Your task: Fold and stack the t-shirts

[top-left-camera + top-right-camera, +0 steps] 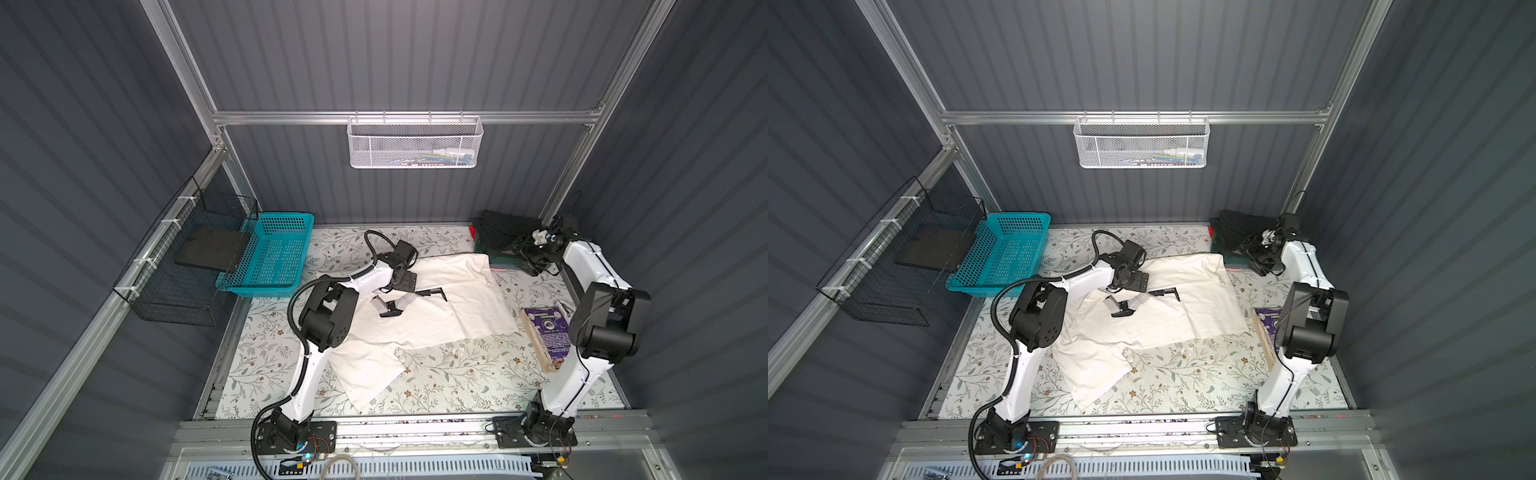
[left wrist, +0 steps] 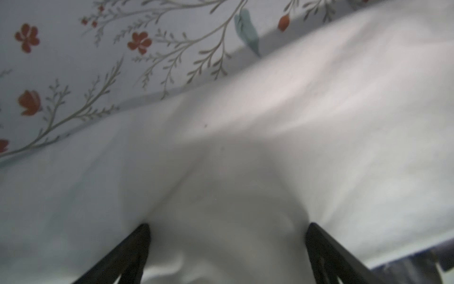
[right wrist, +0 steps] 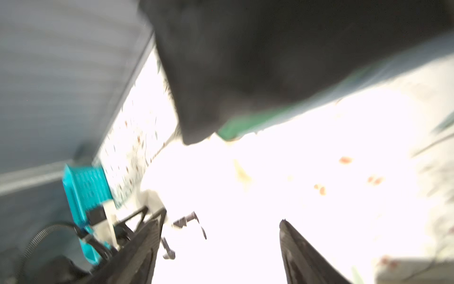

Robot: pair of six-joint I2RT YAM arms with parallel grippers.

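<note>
While both claws stand spread wide and grip nothing, the left gripper point(image 1: 412, 302) sits low over the middle of the off-white t-shirt point(image 1: 457, 307), and its black fingertips point(image 2: 140, 241) seem to touch the cloth, with a soft hump of fabric between them unpinched. The right gripper point(image 3: 221, 218) hangs just past the t-shirt's back right corner, close beside the folded stack of shirts point(image 1: 494, 237): black on top, dark green beneath, a red edge showing. The t-shirt lies loosely half-folded on the floral table covering point(image 1: 457, 374), the left arm reaching across its left part, a teal basket point(image 1: 270, 253) off its back left corner and a purple box point(image 1: 546, 332) near its right edge.
</note>
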